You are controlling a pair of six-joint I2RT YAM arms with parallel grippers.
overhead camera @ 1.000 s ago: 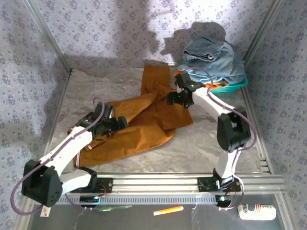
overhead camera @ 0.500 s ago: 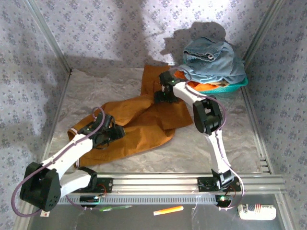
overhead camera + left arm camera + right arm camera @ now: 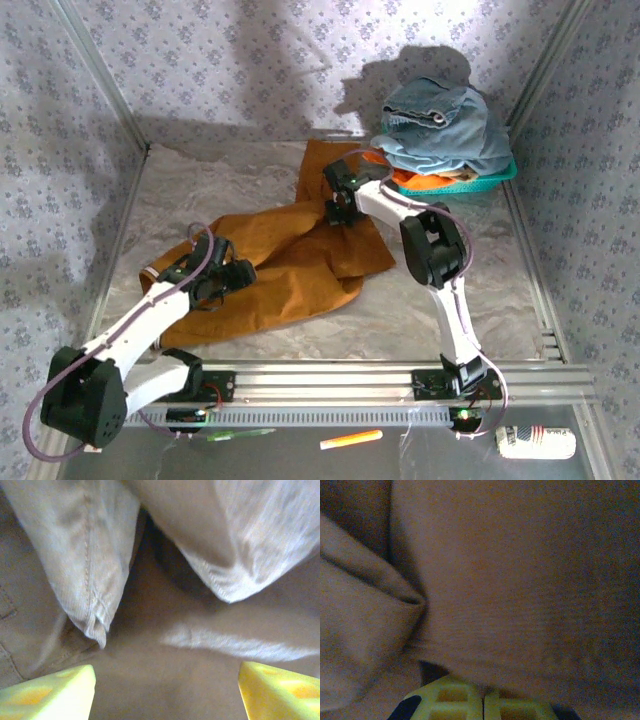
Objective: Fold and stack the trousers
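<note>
Right gripper (image 3: 483,694), fingers pressed together on a thin fold of the trousers (image 3: 300,262) just beyond its tips; left gripper (image 3: 167,690), fingers wide apart over cloth, holding nothing: so shallow a pinch may slip free if the leg is pulled.

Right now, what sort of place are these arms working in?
Probably a purpose-built robot test cell, not a home: patterned cloth walls box in a small table, aluminium rails run along its near edge, and a laundry basket sits beyond the trousers.
</note>
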